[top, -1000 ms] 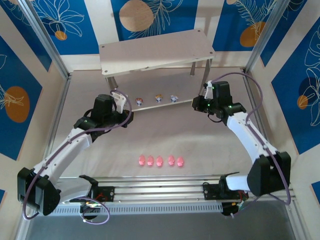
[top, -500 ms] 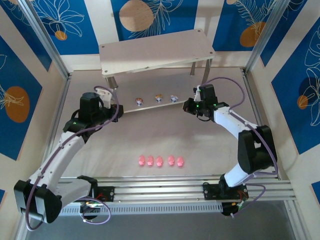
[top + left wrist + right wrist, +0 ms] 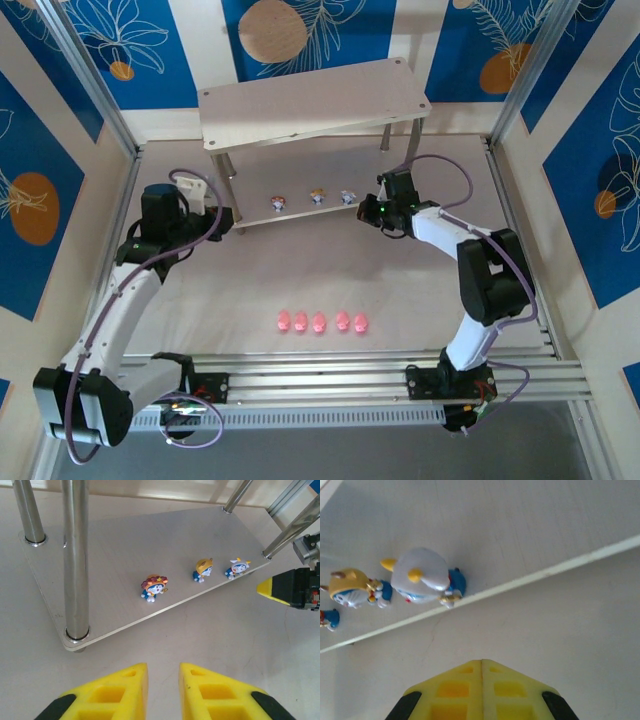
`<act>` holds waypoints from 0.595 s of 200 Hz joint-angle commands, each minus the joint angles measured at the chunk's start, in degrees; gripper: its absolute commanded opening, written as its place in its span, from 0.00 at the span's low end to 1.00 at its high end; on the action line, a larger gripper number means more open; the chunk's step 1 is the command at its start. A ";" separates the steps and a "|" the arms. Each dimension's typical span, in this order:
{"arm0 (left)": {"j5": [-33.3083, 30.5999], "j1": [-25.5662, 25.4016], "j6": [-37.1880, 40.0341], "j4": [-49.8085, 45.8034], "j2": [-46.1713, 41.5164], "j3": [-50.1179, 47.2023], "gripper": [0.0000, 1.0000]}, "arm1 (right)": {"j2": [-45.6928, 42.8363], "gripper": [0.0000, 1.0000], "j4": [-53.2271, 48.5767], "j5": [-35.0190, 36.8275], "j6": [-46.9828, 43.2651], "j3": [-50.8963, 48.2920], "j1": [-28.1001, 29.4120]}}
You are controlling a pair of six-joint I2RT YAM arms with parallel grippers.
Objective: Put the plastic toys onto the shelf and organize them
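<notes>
Three whitish figurines stand in a row on the shelf's lower board [image 3: 298, 209]: a brown-topped one [image 3: 279, 204], an orange-topped one [image 3: 317, 196] and a white-hooded one [image 3: 348, 197]. Five pink pigs [image 3: 319, 322] lie in a line on the table near the front. The pale top board [image 3: 310, 100] is bare. My left gripper [image 3: 222, 216] hovers open and empty at the board's left end. In the left wrist view its gap [image 3: 163, 672] faces the figurines [image 3: 154, 587]. My right gripper [image 3: 366, 212] is shut and empty just off the board's right end, close to the white-hooded figurine [image 3: 422, 577].
Slim metal legs [image 3: 75, 555] rise from the lower board's left corners, right in front of my left gripper. The yellow fingers [image 3: 280, 586] of my right gripper show across the board. Aluminium frame posts [image 3: 95, 80] and patterned walls enclose the table.
My left arm has drawn back to the left, away from the shelf's left leg. My right gripper has slid left to the lower board's right end. The toys have not moved.
</notes>
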 commanded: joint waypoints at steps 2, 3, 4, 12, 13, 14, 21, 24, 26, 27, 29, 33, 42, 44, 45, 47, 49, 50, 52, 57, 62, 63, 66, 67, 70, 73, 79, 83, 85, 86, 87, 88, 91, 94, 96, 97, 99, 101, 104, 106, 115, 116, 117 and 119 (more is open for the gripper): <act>3.12 1.31 0.77 1.35 -0.37 -0.79 0.24 | 1.25 0.01 1.68 1.07 1.26 2.02 0.65; 3.16 1.33 0.77 1.40 -0.37 -0.77 0.24 | 1.31 0.01 1.73 1.09 1.26 2.10 0.68; 3.14 1.34 0.81 1.38 -0.32 -0.77 0.24 | 1.30 0.01 1.81 1.14 1.26 2.14 0.69; 3.31 1.54 0.92 1.41 -0.28 -0.85 0.24 | 1.60 0.01 1.86 1.41 1.37 2.43 0.79; 3.34 1.53 0.89 1.38 -0.28 -0.85 0.24 | 1.71 0.01 1.82 1.43 1.36 2.49 0.79; 3.36 1.58 0.87 1.42 -0.28 -0.90 0.24 | 1.72 0.01 1.81 1.45 1.36 2.56 0.79; 3.46 1.71 0.97 1.36 -0.20 -0.94 0.24 | 1.96 0.01 1.80 1.64 1.35 2.83 0.83; 3.60 1.81 0.95 1.36 -0.19 -1.01 0.24 | 2.11 0.01 1.84 1.64 1.43 2.95 0.92; 3.61 1.89 0.94 1.36 -0.19 -1.02 0.24 | 2.19 0.01 1.87 1.68 1.44 3.02 0.89; 3.62 1.93 0.99 1.36 -0.19 -1.07 0.24 | 2.27 0.01 1.83 1.66 1.44 3.04 0.93; 3.70 1.94 0.97 1.36 -0.15 -1.08 0.24 | 2.32 0.01 1.80 1.69 1.44 3.13 0.93; 3.79 1.97 0.94 1.36 -0.11 -1.08 0.24 | 2.40 0.01 1.80 1.70 1.52 3.23 0.89; 3.96 2.24 1.03 1.44 -0.08 -1.12 0.24 | 2.64 0.01 1.88 1.81 1.53 3.37 1.00; 4.03 2.24 1.05 1.45 -0.10 -1.16 0.24 | 2.72 0.01 1.90 1.81 1.53 3.45 1.04; 4.01 2.32 1.04 1.45 -0.10 -1.14 0.24 | 2.75 0.01 1.89 1.81 1.53 3.52 1.00; 4.00 2.32 1.03 1.45 -0.10 -1.19 0.24 | 2.77 0.01 1.88 1.81 1.46 3.58 1.04; 4.06 2.37 1.03 1.49 -0.10 -1.20 0.24 | 2.82 0.01 1.88 1.81 1.53 3.59 1.05; 4.07 2.39 1.03 1.47 -0.10 -1.20 0.24 | 2.84 0.01 1.92 1.81 1.57 3.59 1.05; 4.12 2.47 1.03 1.52 -0.10 -1.20 0.24 | 2.86 0.01 1.89 1.90 1.60 3.66 1.05; 4.15 2.52 1.07 1.45 -0.17 -1.29 0.24 | 2.91 0.01 2.00 2.01 1.61 3.67 1.02; 4.23 2.58 1.12 1.49 -0.26 -1.29 0.24 | 3.01 0.01 1.97 2.05 1.61 3.72 1.06; 4.24 2.63 1.12 1.47 -0.22 -1.29 0.24 | 3.02 0.01 2.01 2.11 1.61 3.70 1.10; 4.22 2.67 1.13 1.50 -0.28 -1.29 0.24 | 3.06 0.01 2.05 2.12 1.66 3.77 1.08; 4.28 2.67 1.12 1.47 -0.28 -1.29 0.24 | 3.10 0.01 2.05 2.14 1.68 3.81 1.11; 4.29 2.68 1.12 1.45 -0.28 -1.37 0.24 | 3.15 0.01 2.14 2.20 1.66 3.85 1.07; 4.36 2.72 1.12 1.45 -0.28 -1.39 0.24 | 3.13 0.01 2.21 2.31 1.76 3.79 1.05; 4.41 2.85 1.17 1.45 -0.23 -1.39 0.24 | 3.26 0.01 2.38 2.33 1.83 3.84 1.19; 4.47 2.88 1.20 1.45 -0.27 -1.42 0.24 | 3.37 0.01 2.47 2.42 1.88 3.92 1.19; 4.44 2.95 1.23 1.45 -0.28 -1.41 0.24 | 3.41 0.01 2.55 2.47 1.86 3.92 1.24; 4.44 2.94 1.22 1.49 -0.28 -1.44 0.24 | 3.45 0.01 2.52 2.49 1.87 3.93 1.28; 4.48 2.99 1.25 1.47 -0.23 -1.41 0.24 | 3.42 0.01 2.51 2.55 1.92 3.94 1.25; 4.45 3.01 1.27 1.50 -0.26 -1.44 0.24 | 3.45 0.01 2.50 2.62 1.94 3.99 1.24; 4.49 3.00 1.28 1.46 -0.34 -1.46 0.24 | 3.49 0.01 2.57 2.68 1.93 4.09 1.35; 4.53 3.02 1.26 1.45 -0.36 -1.47 0.24 | 3.56 0.01 2.58 2.73 1.99 4.11 1.40; 4.54 3.11 1.22 1.52 -0.37 -1.47 0.24 | 3.63 0.01 2.62 2.81 1.95 4.18 1.36; 4.53 3.11 1.21 1.48 -0.37 -1.47 0.24 | 3.65 0.01 2.65 2.84 1.96 4.20 1.38; 4.59 3.16 1.21 1.46 -0.37 -1.53 0.24 | 3.70 0.01 2.66 2.86 1.96 4.27 1.40; 4.67 3.13 1.25 1.47 -0.37 -1.55 0.24 | 3.73 0.01 2.65 2.93 2.03 4.27 1.42; 4.66 3.25 1.25 1.47 -0.37 -1.55 0.24 | 3.81 0.01 2.73 3.06 2.05 4.34 1.47; 4.71 3.24 1.24 1.52 -0.37 -1.56 0.24 | 3.87 0.01 2.79 3.09 2.10 4.31 1.44; 4.78 3.28 1.21 1.54 -0.37 -1.66 0.24 | 4.01 0.01 2.84 3.41 2.05 4.60 1.52; 4.83 3.33 1.25 1.54 -0.37 -1.70 0.24 | 4.05 0.01 2.84 3.40 2.05 4.62 1.51; 4.85 3.31 1.23 1.58 -0.37 -1.67 0.24 | 4.08 0.01 2.84 3.40 2.05 4.64 1.50; 4.86 3.34 1.21 1.57 -0.39 -1.65 0.24 | 4.14 0.01 2.89 3.46 2.05 4.69 1.49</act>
